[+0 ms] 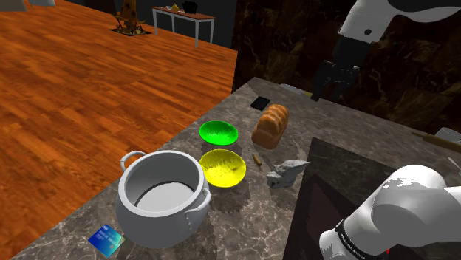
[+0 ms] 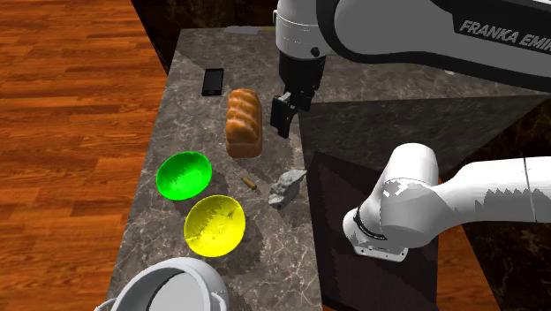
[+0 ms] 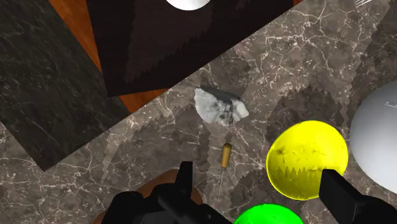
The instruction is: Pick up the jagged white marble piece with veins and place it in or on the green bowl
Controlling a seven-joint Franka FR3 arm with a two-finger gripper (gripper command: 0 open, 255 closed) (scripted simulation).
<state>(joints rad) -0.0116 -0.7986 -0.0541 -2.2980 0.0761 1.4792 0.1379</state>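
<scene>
The jagged white-grey marble piece (image 1: 287, 172) (image 2: 287, 187) (image 3: 220, 105) lies on the dark veined counter, beside the dark base panel my arm stands on. The green bowl (image 1: 219, 133) (image 2: 184, 175) (image 3: 270, 215) sits near the counter's outer edge, with a yellow bowl (image 1: 222, 167) (image 2: 215, 224) (image 3: 307, 159) right next to it. My gripper (image 1: 332, 85) (image 2: 284, 119) (image 3: 261, 191) hangs open and empty, well above the counter near a bread loaf (image 1: 270, 125) (image 2: 244, 122). The marble piece is some way from the fingers, apart from them.
A large grey two-handled pot (image 1: 162, 196) (image 2: 168, 287) (image 3: 378, 140) stands past the yellow bowl. A small brown stick-like item (image 1: 258, 159) (image 2: 250, 183) (image 3: 225, 154) lies between bowls and marble. A black phone (image 1: 261, 103) (image 2: 213, 81) and a blue card (image 1: 106, 239) lie on the counter.
</scene>
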